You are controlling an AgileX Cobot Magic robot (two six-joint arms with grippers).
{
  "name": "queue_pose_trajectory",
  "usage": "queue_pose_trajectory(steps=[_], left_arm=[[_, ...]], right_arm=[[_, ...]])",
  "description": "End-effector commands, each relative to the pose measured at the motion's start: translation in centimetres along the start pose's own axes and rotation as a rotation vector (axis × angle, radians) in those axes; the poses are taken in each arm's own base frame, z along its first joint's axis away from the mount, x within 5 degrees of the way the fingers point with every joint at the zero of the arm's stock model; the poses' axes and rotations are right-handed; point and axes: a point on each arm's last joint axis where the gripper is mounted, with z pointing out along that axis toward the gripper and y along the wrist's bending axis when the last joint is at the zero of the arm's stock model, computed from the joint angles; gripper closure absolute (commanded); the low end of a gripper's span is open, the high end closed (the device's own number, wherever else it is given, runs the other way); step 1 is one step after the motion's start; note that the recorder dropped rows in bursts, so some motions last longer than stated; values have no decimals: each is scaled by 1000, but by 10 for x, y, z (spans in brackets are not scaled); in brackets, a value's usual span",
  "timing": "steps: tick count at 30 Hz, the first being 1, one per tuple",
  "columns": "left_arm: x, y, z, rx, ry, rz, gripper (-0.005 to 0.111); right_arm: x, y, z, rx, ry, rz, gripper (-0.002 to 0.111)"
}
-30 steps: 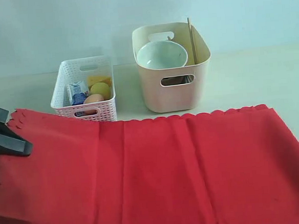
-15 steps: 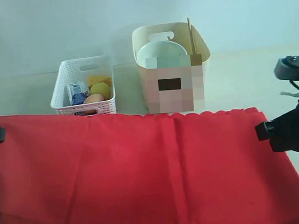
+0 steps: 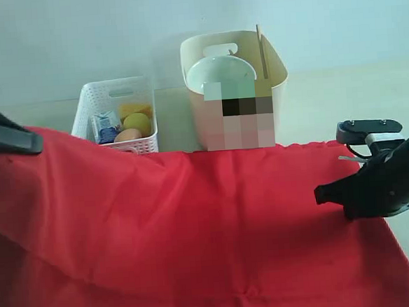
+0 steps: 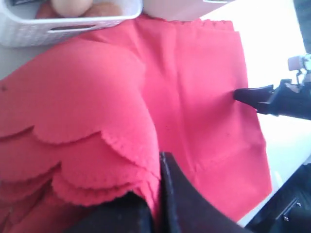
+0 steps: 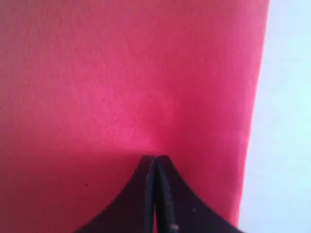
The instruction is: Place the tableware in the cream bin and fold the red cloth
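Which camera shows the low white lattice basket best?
The exterior view: the low white lattice basket sits nearly whole behind the large red scalloped cloth. The left wrist view catches only a strip of its wall; the right wrist view, none.

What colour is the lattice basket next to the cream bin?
The lattice basket is white, clearest in the exterior view.

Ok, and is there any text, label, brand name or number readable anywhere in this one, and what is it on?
No text is readable in any view.
On the small blue-white carton in the white lattice basket: some print, too small and blurred to read.
On the cream bin: the front is covered by a pixelated patch, nothing legible.
On the red cloth: plain, no marks.
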Motion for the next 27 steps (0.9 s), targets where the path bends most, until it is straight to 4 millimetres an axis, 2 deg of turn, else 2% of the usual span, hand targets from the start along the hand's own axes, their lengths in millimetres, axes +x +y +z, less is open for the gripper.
queue_pose_trajectory(steps=[1,8,12,16,22,27], left_arm=[[-15,-50,12,110,-46,68,107],[-22,-129,56,260,-7,185,107],[-21,-162,87,298,22,227,107],[-14,-190,127,318,52,264,107],[0,-211,198,318,100,268,107],[20,-207,261,260,119,292,107]], right_arm=[[9,-3,13,12,58,-5,108],[10,-3,13,10,69,-2,108],[12,-3,13,7,86,-2,108],[13,-2,13,5,97,-2,108],[13,-2,13,0,96,20,108],[12,-2,12,-1,94,19,108]])
